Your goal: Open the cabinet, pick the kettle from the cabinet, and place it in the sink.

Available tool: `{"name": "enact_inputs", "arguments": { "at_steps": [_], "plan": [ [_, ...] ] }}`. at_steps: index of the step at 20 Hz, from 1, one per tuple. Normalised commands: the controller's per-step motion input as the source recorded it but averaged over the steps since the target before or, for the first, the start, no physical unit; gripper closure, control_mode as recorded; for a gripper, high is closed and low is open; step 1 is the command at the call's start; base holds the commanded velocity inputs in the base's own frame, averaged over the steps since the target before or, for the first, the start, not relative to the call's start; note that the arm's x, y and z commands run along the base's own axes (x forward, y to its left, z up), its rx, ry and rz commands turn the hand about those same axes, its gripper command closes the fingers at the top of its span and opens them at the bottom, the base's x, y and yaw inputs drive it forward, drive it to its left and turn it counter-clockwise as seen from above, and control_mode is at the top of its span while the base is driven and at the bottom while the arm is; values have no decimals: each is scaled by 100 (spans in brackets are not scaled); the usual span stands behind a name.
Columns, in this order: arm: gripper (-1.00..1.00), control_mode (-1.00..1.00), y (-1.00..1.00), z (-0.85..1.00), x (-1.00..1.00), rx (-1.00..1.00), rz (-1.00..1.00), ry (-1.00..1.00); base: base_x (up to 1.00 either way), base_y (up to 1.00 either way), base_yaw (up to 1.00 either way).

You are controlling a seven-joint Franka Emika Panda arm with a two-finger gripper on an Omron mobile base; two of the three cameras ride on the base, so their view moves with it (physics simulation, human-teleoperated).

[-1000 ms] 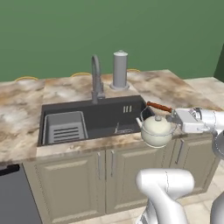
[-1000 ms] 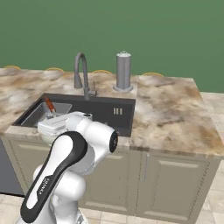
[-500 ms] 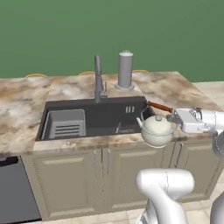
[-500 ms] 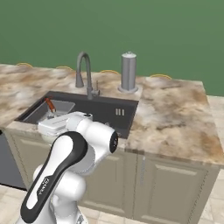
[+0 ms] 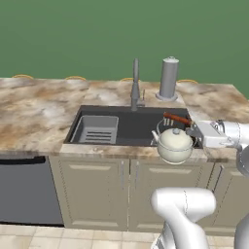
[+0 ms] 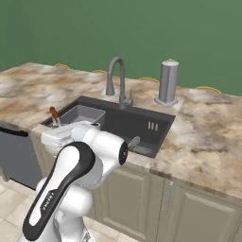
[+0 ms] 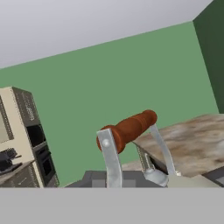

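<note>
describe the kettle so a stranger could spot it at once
Find the dark sink set in the marbled counter. At its front right corner hangs the kettle, small, round and cream, with a reddish-brown wooden grip, unlike the tall grey cylinder behind.

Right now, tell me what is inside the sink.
The sink holds a ribbed grey tray on its left side; the rest of the dark floor looks bare but for a small grey grate towards the front. The held kettle hides its front right corner.
</note>
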Motion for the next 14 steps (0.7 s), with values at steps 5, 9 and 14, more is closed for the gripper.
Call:
{"name": "enact_inputs", "arguments": {
  "at_steps": [5,9,14],
  "plan": [
    [100,100,0,0,0,0,0,0,13,-45,19],
    [100,100,0,0,0,0,0,0,12,-47,14],
    [100,100,0,0,0,0,0,0,23,-45,8]
  ]
}}
